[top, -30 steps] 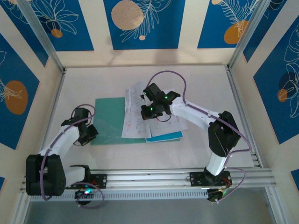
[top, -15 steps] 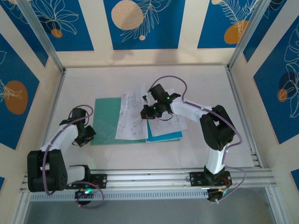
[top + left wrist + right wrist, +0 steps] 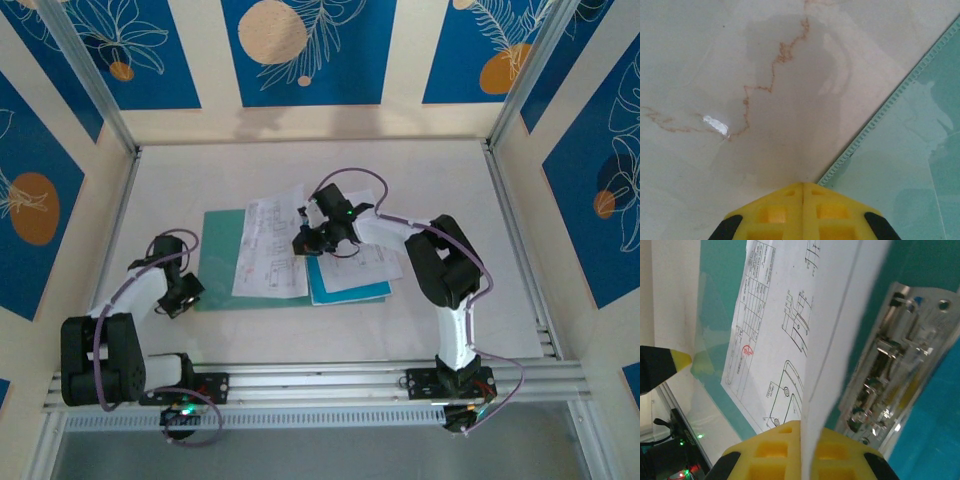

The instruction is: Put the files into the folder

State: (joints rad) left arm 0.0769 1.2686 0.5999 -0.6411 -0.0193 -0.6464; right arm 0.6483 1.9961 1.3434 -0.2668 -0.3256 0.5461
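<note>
1. White veined surface [image 3: 440, 190], enclosed by blue patterned wall panels; both arm bases are bolted at its near edge.
2. Left end effector [image 3: 183, 292]: fingers pressed together, holding nothing, poised just beside the near-left corner of the folder [image 3: 222, 262]. It has barely shifted over the last second.
3. Folder: teal-green, lying flat on the surface, left of centre.
4. Waiting files: the light-blue sheet [image 3: 352, 292] and further white sheets [image 3: 365, 262] lie on the folder's right half, under the right arm.
5. Right end effector [image 3: 308, 238]: fingers pinching the edge of a printed white sheet [image 3: 270, 250]. The right wrist view shows a metal clip [image 3: 890, 365] on teal card just beside the held paper.
6. Change: within the last second the held sheet has been drawn leftward. Earlier it lay over the folder's middle; it now covers much of the folder's left half.
7. Assessment: this sheet is probably almost in place. Release appears to be the next step, and the waiting files have yet to follow.
</note>
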